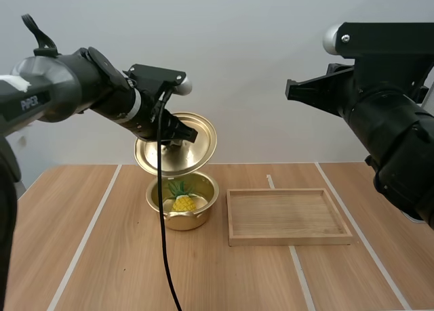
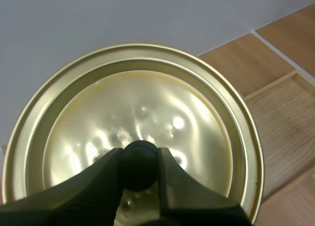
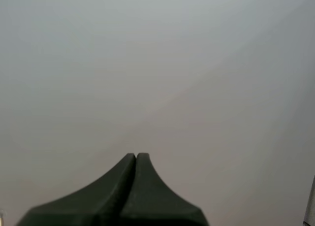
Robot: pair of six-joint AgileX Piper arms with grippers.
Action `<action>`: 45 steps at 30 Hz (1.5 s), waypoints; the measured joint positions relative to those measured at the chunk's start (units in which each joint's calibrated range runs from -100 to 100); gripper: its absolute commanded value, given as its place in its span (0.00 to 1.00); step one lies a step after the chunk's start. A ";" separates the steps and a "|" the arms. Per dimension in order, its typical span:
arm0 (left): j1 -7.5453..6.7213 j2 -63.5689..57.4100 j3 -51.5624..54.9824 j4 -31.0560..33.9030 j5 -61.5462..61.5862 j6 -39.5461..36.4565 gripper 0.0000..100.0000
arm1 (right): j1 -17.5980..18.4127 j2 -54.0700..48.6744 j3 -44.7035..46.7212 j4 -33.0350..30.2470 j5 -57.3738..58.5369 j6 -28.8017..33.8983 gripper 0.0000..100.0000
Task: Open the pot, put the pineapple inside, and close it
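Note:
A gold pot (image 1: 193, 217) stands on the table with its mouth uncovered. A small yellow pineapple (image 1: 182, 199) with green leaves lies inside it. Just above the pot's back rim hangs the gold lid (image 1: 193, 153), tilted so its top faces the camera. My left gripper (image 1: 182, 131) is shut on the lid's black knob (image 2: 140, 164), and its fingers (image 2: 106, 179) pinch the knob from both sides over the lid (image 2: 142, 113). My right gripper (image 3: 136, 157) is shut on nothing and raised high, pointing at the blank wall.
A shallow wooden tray (image 1: 288, 236) lies right of the pot, its corner (image 2: 288, 117) visible past the lid. The right arm (image 1: 380, 114) hangs above the table's right side. Bare wooden table lies in front of the pot and to the left.

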State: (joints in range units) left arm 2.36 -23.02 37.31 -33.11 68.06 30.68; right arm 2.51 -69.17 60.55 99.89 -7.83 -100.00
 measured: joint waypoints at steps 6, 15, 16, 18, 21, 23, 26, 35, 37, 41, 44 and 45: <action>0.00 2.55 2.76 -0.58 -3.03 1.30 0.00 | 0.00 0.00 0.00 0.00 0.00 0.00 0.00; 0.00 6.71 5.06 -0.97 -5.98 2.69 0.00 | 0.00 0.00 0.00 0.00 0.00 0.00 0.00; 0.00 7.46 5.06 -1.19 -6.17 3.06 0.00 | 0.00 0.00 0.00 0.00 0.00 0.00 0.00; 0.00 8.07 5.06 -1.41 -6.38 3.42 0.00 | 0.00 0.00 0.00 0.00 0.00 0.00 0.00; 0.00 9.46 5.06 -1.41 -7.09 3.91 0.00 | 0.00 0.00 0.00 0.00 0.00 0.00 0.00; 0.00 10.32 5.06 -1.41 -7.47 4.35 0.00 | 0.00 0.00 0.00 0.00 0.00 0.00 0.00; 0.00 11.96 5.06 -1.41 -7.65 4.64 0.00 | 0.00 0.00 0.00 0.00 0.00 0.00 0.00; 0.00 15.18 5.06 -1.54 -8.37 6.48 0.00 | 0.00 0.00 0.00 0.00 0.00 0.00 0.00; 0.00 15.94 5.06 -1.65 -8.54 7.05 0.00 | 0.00 0.00 0.00 0.00 0.00 0.00 0.00; 0.00 17.39 5.06 -2.80 -9.31 8.50 0.00 | 0.00 0.00 0.00 0.00 0.00 0.00 0.00; 0.00 18.29 5.06 -4.44 -9.29 9.95 0.00 | 0.00 0.00 0.00 0.00 0.00 0.00 0.00; 0.00 18.58 5.06 -4.87 -9.29 10.45 0.00 | 0.00 0.00 0.00 0.00 0.00 0.00 0.00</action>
State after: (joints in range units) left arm 2.36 -4.44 42.37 -37.98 58.77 41.13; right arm 2.51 -69.17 60.55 99.89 -7.83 -100.00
